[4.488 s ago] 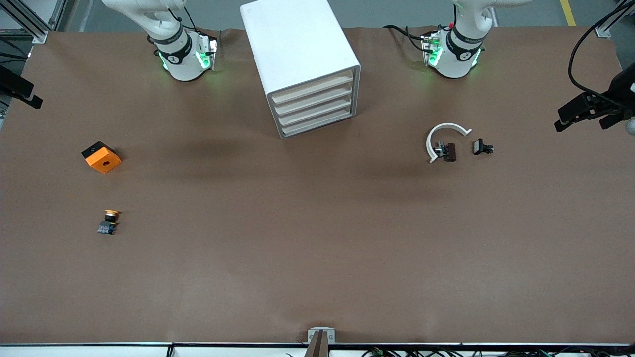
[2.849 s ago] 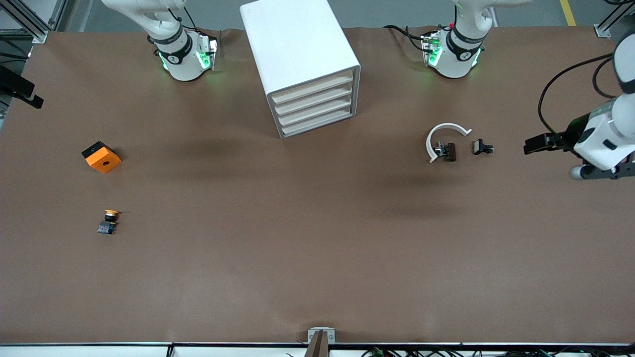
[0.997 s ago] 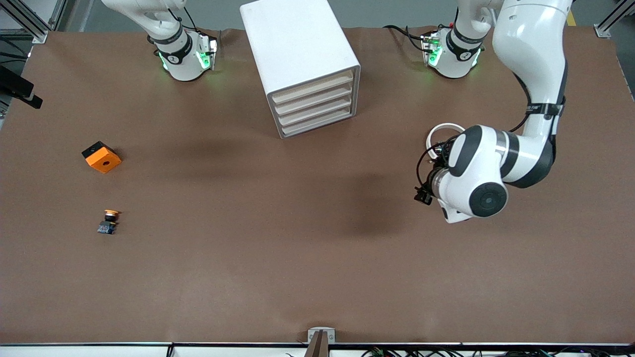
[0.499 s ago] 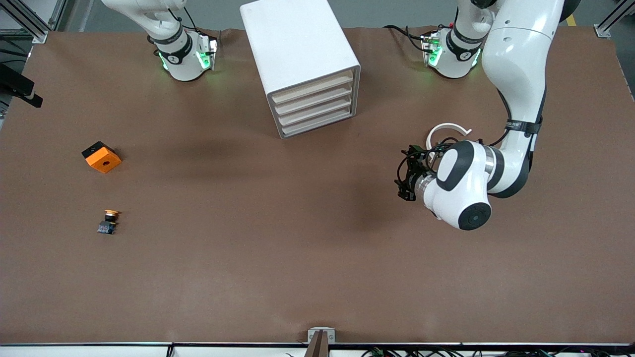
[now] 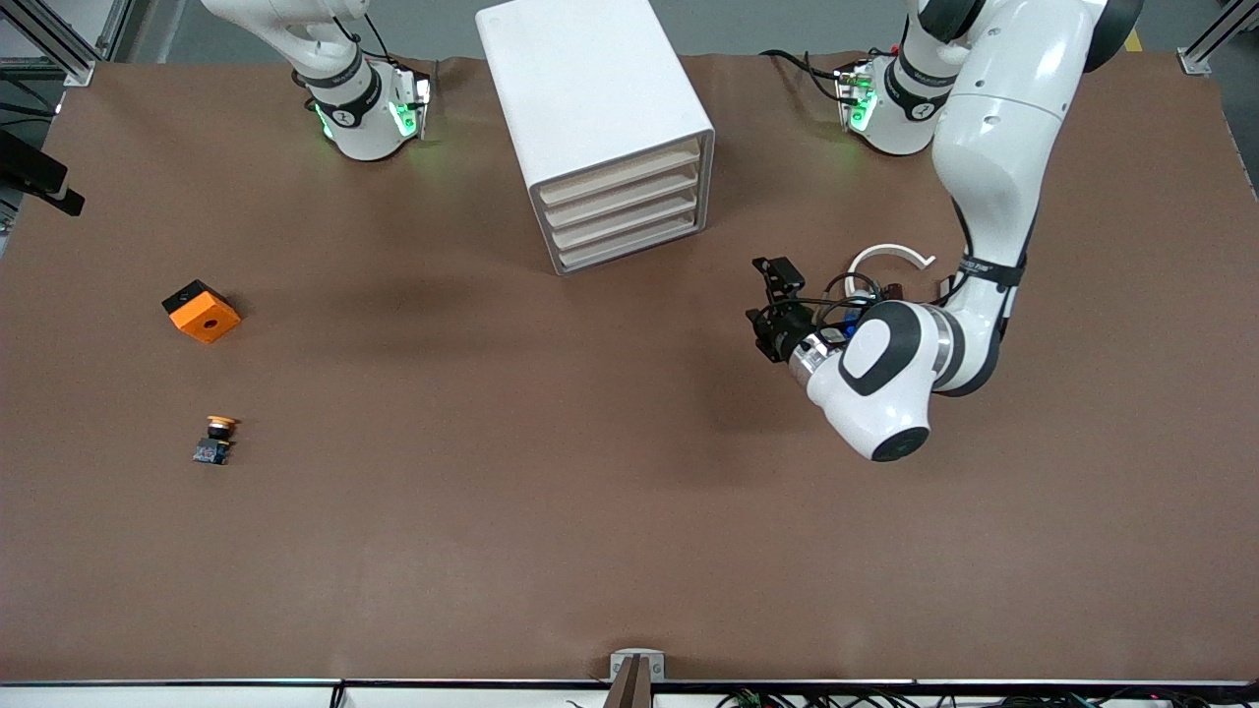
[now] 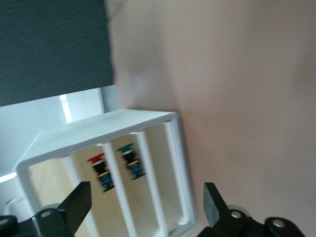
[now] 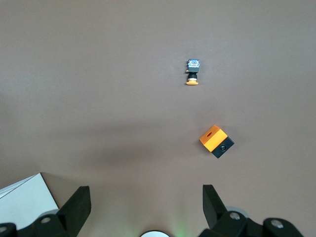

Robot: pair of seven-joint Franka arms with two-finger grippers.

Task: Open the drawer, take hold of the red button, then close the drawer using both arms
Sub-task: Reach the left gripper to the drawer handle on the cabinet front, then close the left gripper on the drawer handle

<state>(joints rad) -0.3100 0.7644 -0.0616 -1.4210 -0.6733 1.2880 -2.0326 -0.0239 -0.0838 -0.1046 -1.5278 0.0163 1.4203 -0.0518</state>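
Note:
A white cabinet (image 5: 590, 98) stands between the arms' bases, its stacked drawers (image 5: 622, 211) all pushed in. In the left wrist view the red-capped button (image 6: 100, 171) shows inside the cabinet (image 6: 106, 126), in one drawer slot, beside a green-capped one (image 6: 131, 161). My left gripper (image 5: 773, 300) hovers low in front of the drawers, a short way off, pointing at them. Its jaws are open and empty (image 6: 146, 202). My right gripper (image 7: 146, 198) waits high over the right arm's end of the table, open and empty.
An orange cube (image 5: 202, 311) and a yellow-orange capped button (image 5: 216, 440) lie toward the right arm's end, the same cube (image 7: 216, 140) and button (image 7: 192, 72) showing in the right wrist view. A white curved piece (image 5: 885, 258) with small dark parts lies under my left arm.
My left arm has swung in from the left arm's end of the table toward the drawer fronts, with the gripper turning to face them. The right arm has not moved.

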